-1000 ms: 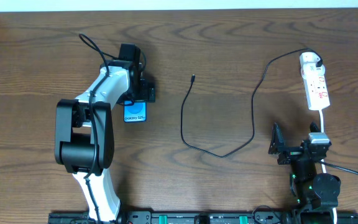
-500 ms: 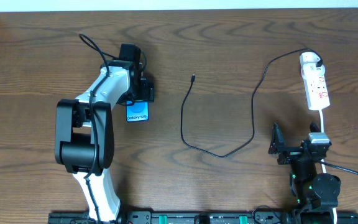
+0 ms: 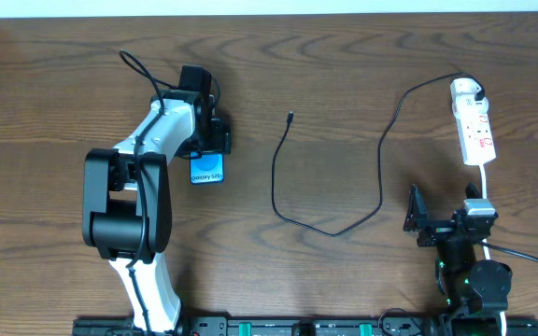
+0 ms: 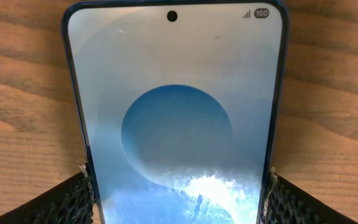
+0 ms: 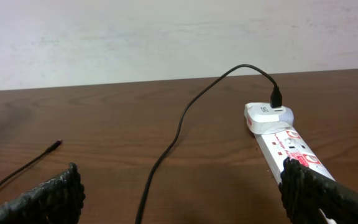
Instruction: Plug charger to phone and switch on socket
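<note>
The phone (image 3: 205, 169) lies flat on the wooden table, screen lit, with its far end under my left gripper (image 3: 207, 140). In the left wrist view the phone (image 4: 176, 106) fills the frame and both fingers of my left gripper (image 4: 178, 190) press its long edges, so it is shut on the phone. The charger's black cable (image 3: 279, 187) curves across the middle of the table, its connector tip (image 3: 290, 117) free and to the right of the phone. Its other end sits in a white plug (image 3: 467, 91) on the socket (image 3: 477, 135). My right gripper (image 3: 420, 224) is open and empty, below the socket.
In the right wrist view the socket (image 5: 289, 144), the cable (image 5: 173, 140) and the connector tip (image 5: 57, 144) lie ahead of my right gripper (image 5: 182, 190). The socket's white cord (image 3: 485, 182) runs down beside the right arm. The table's far edge meets a pale wall.
The phone has shifted slightly to the right in my left gripper. The right arm, cable and socket have not moved.
</note>
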`<state>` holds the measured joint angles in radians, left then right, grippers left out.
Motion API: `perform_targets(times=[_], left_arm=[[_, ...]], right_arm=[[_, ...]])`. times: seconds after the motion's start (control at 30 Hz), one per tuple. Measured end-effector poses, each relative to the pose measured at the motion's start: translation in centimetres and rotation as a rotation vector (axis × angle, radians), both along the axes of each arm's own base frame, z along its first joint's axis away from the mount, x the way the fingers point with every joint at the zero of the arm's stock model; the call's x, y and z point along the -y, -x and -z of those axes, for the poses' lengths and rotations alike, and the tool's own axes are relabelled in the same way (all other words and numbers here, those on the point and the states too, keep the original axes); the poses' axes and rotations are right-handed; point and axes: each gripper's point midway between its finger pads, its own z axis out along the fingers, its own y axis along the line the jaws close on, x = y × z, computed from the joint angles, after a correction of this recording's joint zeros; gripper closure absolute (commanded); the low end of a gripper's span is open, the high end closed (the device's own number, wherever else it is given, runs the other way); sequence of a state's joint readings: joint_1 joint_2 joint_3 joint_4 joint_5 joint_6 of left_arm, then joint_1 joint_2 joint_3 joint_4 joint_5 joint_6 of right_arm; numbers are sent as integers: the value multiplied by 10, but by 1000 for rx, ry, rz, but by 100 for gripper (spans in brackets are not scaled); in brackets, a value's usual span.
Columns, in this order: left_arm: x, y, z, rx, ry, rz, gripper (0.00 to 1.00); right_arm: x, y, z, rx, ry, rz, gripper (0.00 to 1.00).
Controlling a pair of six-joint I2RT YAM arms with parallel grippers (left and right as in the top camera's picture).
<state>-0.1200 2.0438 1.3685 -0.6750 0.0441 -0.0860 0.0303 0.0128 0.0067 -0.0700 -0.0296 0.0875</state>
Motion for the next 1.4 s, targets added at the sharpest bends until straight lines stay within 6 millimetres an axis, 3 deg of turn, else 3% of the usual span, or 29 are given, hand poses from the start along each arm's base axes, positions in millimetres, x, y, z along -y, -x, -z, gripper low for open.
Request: perform_targets(times=[0.4,0.83,1.4], left_arm=[[-2,8,-5,-23,-9,0,18],[-3,3,-50,76,-4,-27,18],[17,13,-51,33,123,-52,18]], right_arm=[[0,0,0,0,0,0,1],[0,0,0,0,0,0,1],[0,0,0,0,0,0,1]])
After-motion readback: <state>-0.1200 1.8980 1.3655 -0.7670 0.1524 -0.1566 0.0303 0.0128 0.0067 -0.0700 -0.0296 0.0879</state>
